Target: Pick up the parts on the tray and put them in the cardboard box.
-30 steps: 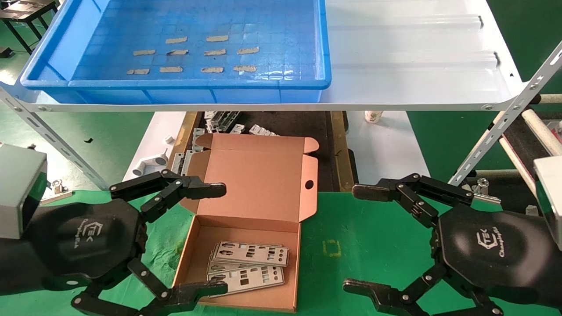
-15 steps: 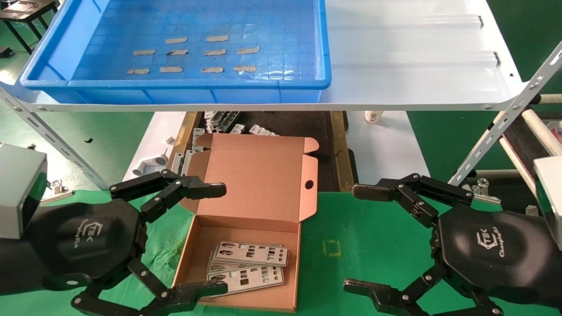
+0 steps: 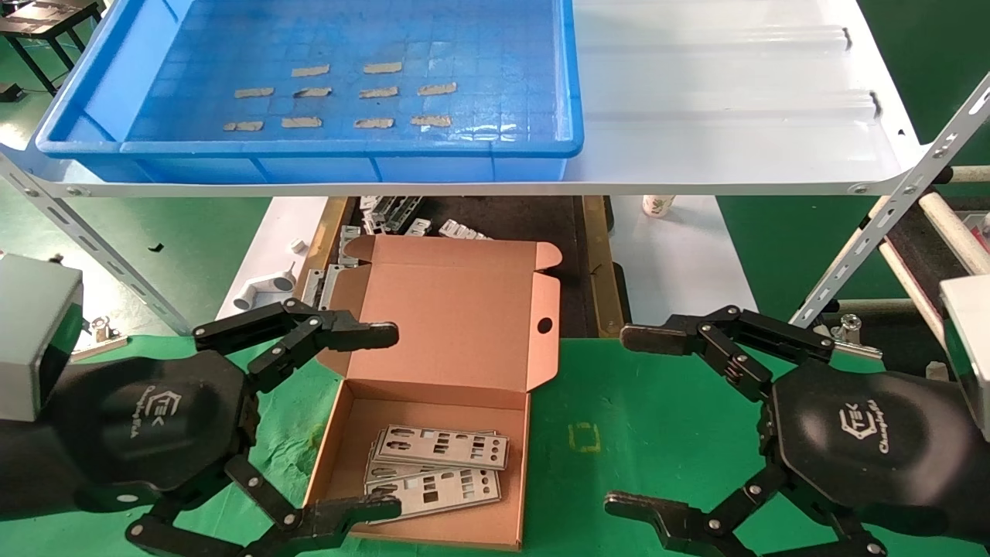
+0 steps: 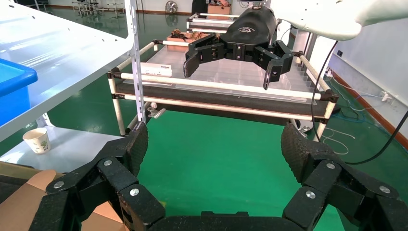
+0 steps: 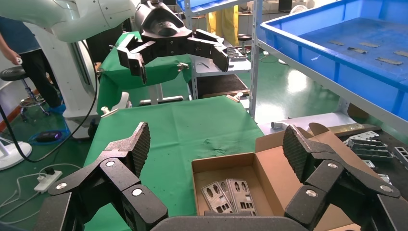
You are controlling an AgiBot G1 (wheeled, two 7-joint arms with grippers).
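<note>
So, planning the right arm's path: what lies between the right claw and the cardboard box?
Only bare green mat, in the head view, between the right claw and the cardboard box.

cardboard box (image 3: 433, 418) open-topped, shelf (image 3: 727, 116) overhead

A white metal shelf (image 3: 735, 100) on slotted legs stands over a green-covered table (image 3: 642, 433) and glossy green floor (image 4: 91, 96).

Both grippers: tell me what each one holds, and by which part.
Nothing. The left gripper and right gripper are open and empty; the parts lie in the cardboard box.
</note>
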